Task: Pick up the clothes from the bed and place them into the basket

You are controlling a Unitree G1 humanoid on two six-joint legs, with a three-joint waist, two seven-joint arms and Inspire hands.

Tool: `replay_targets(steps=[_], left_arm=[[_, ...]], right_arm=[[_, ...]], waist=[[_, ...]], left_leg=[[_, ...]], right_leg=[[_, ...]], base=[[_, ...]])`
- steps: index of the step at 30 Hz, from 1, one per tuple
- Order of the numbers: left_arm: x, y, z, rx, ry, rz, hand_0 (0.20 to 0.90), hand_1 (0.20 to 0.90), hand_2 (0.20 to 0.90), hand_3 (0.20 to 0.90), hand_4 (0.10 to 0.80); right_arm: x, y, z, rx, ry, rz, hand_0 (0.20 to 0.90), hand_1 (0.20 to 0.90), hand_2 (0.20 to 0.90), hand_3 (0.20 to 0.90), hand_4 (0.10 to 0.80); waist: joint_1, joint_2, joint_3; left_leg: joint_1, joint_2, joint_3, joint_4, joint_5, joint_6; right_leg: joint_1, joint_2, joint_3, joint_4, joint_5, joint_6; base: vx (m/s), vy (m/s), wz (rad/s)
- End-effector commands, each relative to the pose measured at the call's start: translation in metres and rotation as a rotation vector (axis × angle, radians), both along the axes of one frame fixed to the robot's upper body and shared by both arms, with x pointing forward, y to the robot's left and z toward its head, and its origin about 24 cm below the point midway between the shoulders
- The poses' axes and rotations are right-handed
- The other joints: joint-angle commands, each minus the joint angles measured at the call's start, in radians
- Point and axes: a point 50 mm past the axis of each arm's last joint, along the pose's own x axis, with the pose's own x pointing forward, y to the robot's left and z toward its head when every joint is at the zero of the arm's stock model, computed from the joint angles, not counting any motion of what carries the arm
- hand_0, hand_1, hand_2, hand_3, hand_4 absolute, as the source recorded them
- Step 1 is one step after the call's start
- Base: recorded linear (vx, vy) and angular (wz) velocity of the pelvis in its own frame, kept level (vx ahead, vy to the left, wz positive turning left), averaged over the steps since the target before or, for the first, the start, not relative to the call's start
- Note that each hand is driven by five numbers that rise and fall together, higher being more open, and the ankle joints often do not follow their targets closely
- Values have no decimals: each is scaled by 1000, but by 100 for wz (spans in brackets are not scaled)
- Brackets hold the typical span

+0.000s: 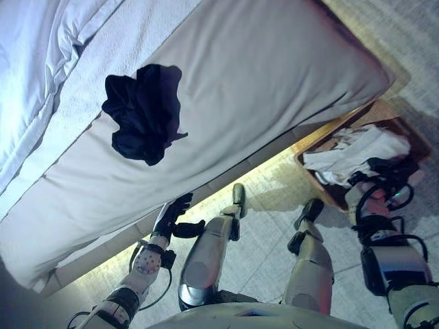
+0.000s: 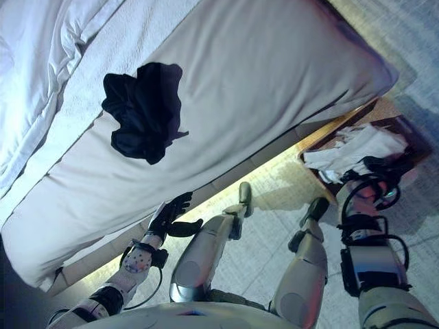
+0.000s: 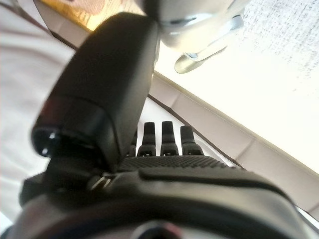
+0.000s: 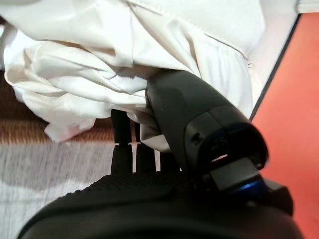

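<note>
One dark garment (image 1: 145, 111) on bed (image 1: 274, 75), left hand (image 1: 173, 218) relaxed, empty, right hand (image 4: 164, 164) pinching white cloth (image 1: 357, 154) over basket (image 1: 405, 130).

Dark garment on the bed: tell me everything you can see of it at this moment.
The dark garment is black or very dark navy soft cloth, crumpled into a loose, irregular heap with folds and a small tip sticking out on one side. It lies on the bed, on the pale cover near the white duvet. Neither hand touches it.
</note>
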Motion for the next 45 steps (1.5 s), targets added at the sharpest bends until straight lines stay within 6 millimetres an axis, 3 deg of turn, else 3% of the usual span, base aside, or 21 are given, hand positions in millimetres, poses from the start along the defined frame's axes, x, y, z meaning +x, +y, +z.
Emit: replay_targets(steps=[1, 3, 7, 10, 16, 21, 23, 24, 25, 30, 31, 33, 35, 38, 39, 40, 45], left_arm=[[-11, 11, 5, -18, -48, 23, 900, 900, 900, 900, 800], [-9, 11, 9, -31, -66, 14, 900, 900, 900, 900, 800], [-8, 8, 12, -53, -83, 12, 900, 900, 900, 900, 800], [-9, 6, 12, -71, -84, 17, 900, 900, 900, 900, 800], [-10, 10, 11, -87, -68, 23, 900, 900, 900, 900, 800], [-13, 15, 6, -80, -32, 35, 900, 900, 900, 900, 800], [-16, 22, 2, -62, -4, 54, 900, 900, 900, 900, 800], [-16, 22, 1, -62, -2, 60, 900, 900, 900, 900, 800], [-17, 26, -1, -54, 13, 75, 900, 900, 900, 900, 800], [-27, 38, -10, -19, 75, 134, 900, 900, 900, 900, 800], [-29, 40, -12, -12, 89, 147, 900, 900, 900, 900, 800], [-45, 50, -21, 39, 141, 176, 900, 900, 900, 900, 800], [-53, 55, -25, 70, 173, 179, 900, 900, 900, 900, 800], [-59, 54, -31, 118, 222, 115, 900, 900, 900, 900, 800], [-60, 54, -31, 119, 222, 115, 900, 900, 900, 900, 800], [-63, 54, -37, 103, 269, 147, 900, 900, 900, 900, 800], [-81, 61, -45, 125, 314, 262, 900, 900, 900, 900, 800]], right_arm=[[2, -29, 55, -148, -105, -12, 900, 900, 900, 900, 800], [3, -37, 74, -169, -123, -34, 900, 900, 900, 900, 800], [5, -43, 91, -187, -126, -53, 900, 900, 900, 900, 800], [4, -46, 95, -187, -118, -52, 900, 900, 900, 900, 800], [3, -45, 85, -158, -106, -14, 900, 900, 900, 900, 800], [0, -38, 52, -134, -28, 70, 900, 900, 900, 900, 800], [-6, -24, 16, -92, 38, 156, 900, 900, 900, 900, 800], [-6, -22, 12, -81, 46, 177, 900, 900, 900, 900, 800], [-9, -11, -10, -41, 85, 248, 900, 900, 900, 900, 800], [-25, 24, -65, 33, 180, 423, 900, 900, 900, 900, 800], [-26, 31, -71, 38, 184, 465, 900, 900, 900, 900, 800], [-36, 61, -98, 42, 264, 627, 900, 900, 900, 900, 800], [-48, 77, -116, 70, 325, 723, 900, 900, 900, 900, 800], [-70, 85, -136, 117, 370, 767, 900, 900, 900, 900, 800], [-70, 86, -136, 118, 371, 768, 900, 900, 900, 900, 800], [-74, 93, -141, 135, 382, 811, 900, 900, 900, 900, 800], [-83, 119, -159, 215, 437, 942, 900, 900, 900, 900, 800]], waist=[[-3, 61, -24], [-5, 82, -11], [-16, 102, 2], [-22, 115, 9], [-29, 111, 4], [-28, 87, -29], [-21, 64, -56], [-22, 55, -64], [-17, 40, -81], [12, -17, -145], [17, -32, -158], [40, -66, -190], [51, -89, -214], [38, -114, -255], [37, -114, -254], [35, -131, -278], [66, -178, -352]], left_leg=[[-114, 0, -91, 80, 34, -66], [-126, -3, -83, 74, 41, -64], [-132, -6, -72, 64, 50, -66], [-122, -7, -69, 54, 54, -74], [-79, 7, -67, 15, 64, -89], [-19, 27, -73, -17, 77, -103], [15, 47, -75, -47, 113, -103], [30, 46, -85, -51, 93, -113], [48, 61, -79, -78, 126, -110], [128, 99, -100, -162, 154, -127], [149, 100, -112, -176, 138, -138], [178, 119, -123, -203, 170, -154], [198, 146, -80, -215, 185, -161], [222, 219, 71, -180, 200, -173], [223, 218, 70, -180, 200, -173], [248, 217, 115, -183, 180, -166], [318, 135, 87, -206, 103, -113]], right_leg=[[40, 24, 4, 109, -149, 7], [-5, 10, 14, 138, -153, 12], [-46, 6, 35, 164, -158, 13], [-42, 9, 42, 161, -162, 10], [-8, 18, 30, 135, -162, 9], [52, 36, 6, 122, -172, 1], [100, 55, -32, 89, -147, -15], [115, 58, -21, 89, -172, -5], [143, 70, -50, 61, -145, -19], [268, 111, -107, -9, -148, -33], [293, 118, -98, -14, -177, -26], [374, 147, -127, -47, -193, -38], [432, 152, -170, -62, -204, -45], [520, 139, -279, -86, -202, -49], [523, 139, -280, -89, -201, -48], [554, 133, -310, -100, -188, -37], [635, 118, -292, -130, -163, -1]], base=[[-66, 23, 6], [-81, 28, -5], [-52, 43, -5], [3, 27, -6], [-3, -11, -4], [34, -35, 1], [50, -101, 16], [15, -106, 21], [71, -105, 15], [80, -132, 18], [178, -150, 21], [192, -178, 29], [138, -125, 34], [109, -32, 97], [135, 136, 104], [195, 196, 77], [292, 240, 51]])
